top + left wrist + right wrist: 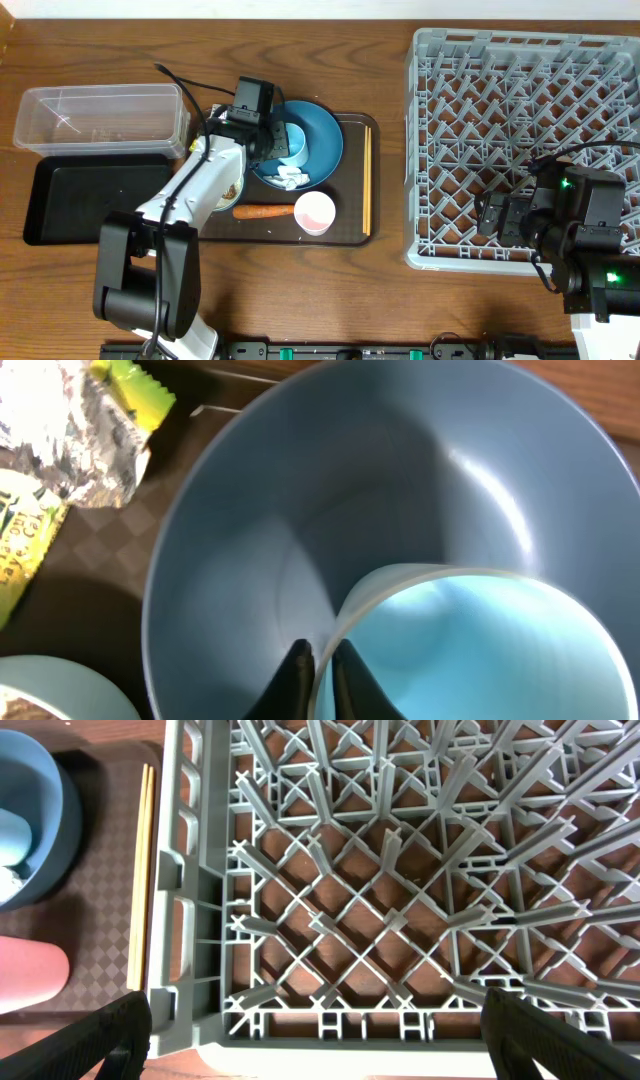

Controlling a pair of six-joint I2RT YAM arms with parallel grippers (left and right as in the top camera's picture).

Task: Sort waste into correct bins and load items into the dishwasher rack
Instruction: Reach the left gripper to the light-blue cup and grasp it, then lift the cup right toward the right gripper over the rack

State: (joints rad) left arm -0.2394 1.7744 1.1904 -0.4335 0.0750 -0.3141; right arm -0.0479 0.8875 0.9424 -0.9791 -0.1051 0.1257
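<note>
My left gripper (322, 665) is shut on the rim of the light-blue cup (480, 650), one finger inside and one outside. The cup sits on the large blue plate (300, 490). In the overhead view this gripper (278, 140) is over the plate (322, 140), where white tissue (293, 178) also lies. Silver-and-yellow wrappers (60, 420) lie beside the plate. An orange carrot (263, 211), a pinkish-white cup (314, 212) and chopsticks (367, 180) lie on the brown serving tray (350, 236). My right gripper (320, 1050) is open and empty above the grey dishwasher rack (400, 920) at its front-left corner.
A clear tub (100, 118) and a black tray (95, 200) stand at the left. The small light-blue bowl (228, 195) is partly hidden under my left arm. The rack (520, 140) fills the right side. The chopsticks (140, 870) lie close to the rack's left wall.
</note>
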